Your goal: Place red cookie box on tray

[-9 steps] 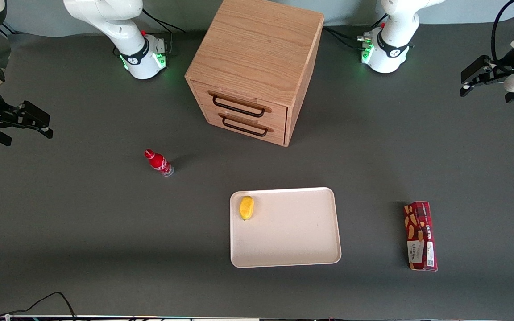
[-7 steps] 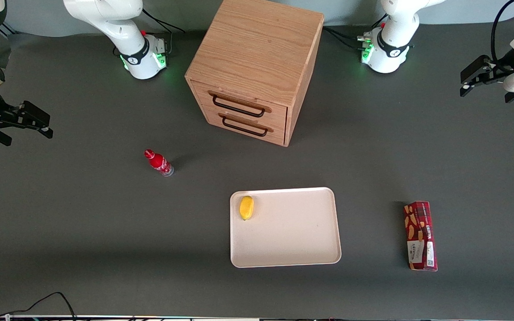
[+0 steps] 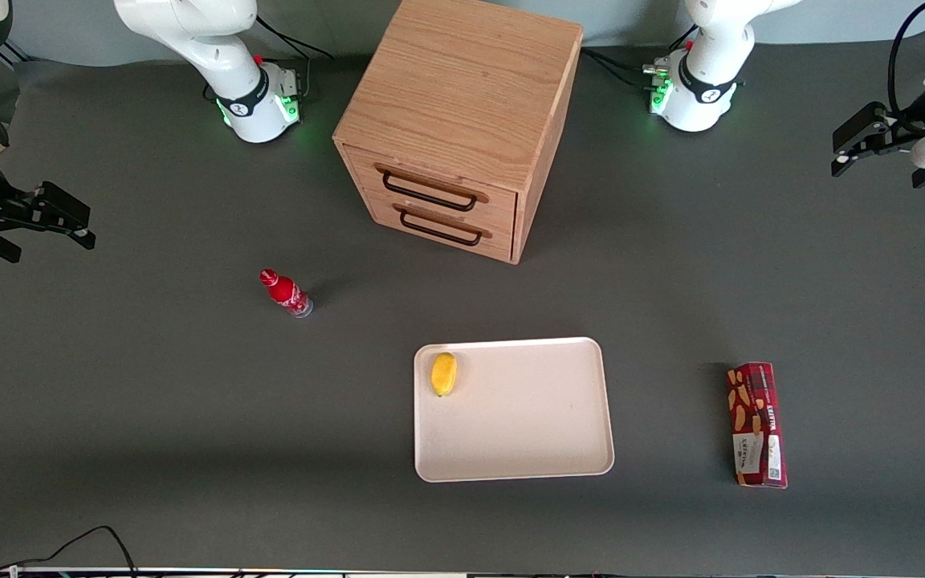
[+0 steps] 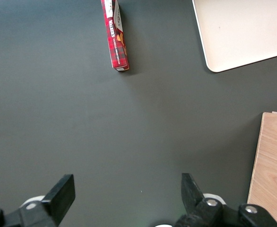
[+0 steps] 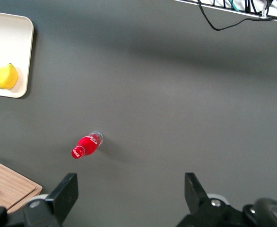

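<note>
The red cookie box (image 3: 757, 424) lies flat on the dark table toward the working arm's end, a long tartan carton with pale cookie sticks pictured on it; the left wrist view shows the red cookie box (image 4: 115, 35) too. The cream-white tray (image 3: 527, 417) sits beside it, nearer the table's middle, and one rounded corner of the tray (image 4: 233, 33) shows in the wrist view. My left gripper (image 3: 852, 148) hangs high at the working arm's end, much farther from the front camera than the box. Its fingers (image 4: 63, 194) stand wide open over bare table, holding nothing.
A yellow lemon (image 3: 443, 374) lies in a corner of the tray. A wooden two-drawer cabinet (image 3: 462, 120) stands farther from the front camera than the tray. A small red bottle (image 3: 286, 292) lies toward the parked arm's end.
The left gripper has shifted very slightly outward toward the working arm's end. The box, tray and other objects have not moved.
</note>
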Available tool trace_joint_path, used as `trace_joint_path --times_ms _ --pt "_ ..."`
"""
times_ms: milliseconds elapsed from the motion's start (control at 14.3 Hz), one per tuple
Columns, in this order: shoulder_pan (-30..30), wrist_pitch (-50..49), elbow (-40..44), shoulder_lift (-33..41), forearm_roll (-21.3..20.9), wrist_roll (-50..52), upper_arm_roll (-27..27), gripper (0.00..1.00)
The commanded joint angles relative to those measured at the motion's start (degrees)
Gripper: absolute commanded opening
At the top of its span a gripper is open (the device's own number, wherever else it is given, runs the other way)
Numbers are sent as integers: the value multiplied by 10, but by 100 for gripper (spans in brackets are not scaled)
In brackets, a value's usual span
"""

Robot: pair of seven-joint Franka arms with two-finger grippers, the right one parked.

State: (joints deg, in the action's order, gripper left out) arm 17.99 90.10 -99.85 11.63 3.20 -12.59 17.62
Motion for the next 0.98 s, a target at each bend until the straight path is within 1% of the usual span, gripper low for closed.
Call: trace_joint_path --times_ms 0,210,280,420,630,770,910 --pt "5 5 50 -59 1 -3 1 100" --pt "0 14 141 -171 -13 2 1 100" --pt "-2 29 162 -206 -26 21 2 100" --pt "-11 89 171 -264 -56 60 5 100" --pt "-29 189 171 -339 -89 82 4 100" --pt "-36 231 170 -380 -105 89 4 100" --pt "-42 271 168 -421 -132 92 3 100"
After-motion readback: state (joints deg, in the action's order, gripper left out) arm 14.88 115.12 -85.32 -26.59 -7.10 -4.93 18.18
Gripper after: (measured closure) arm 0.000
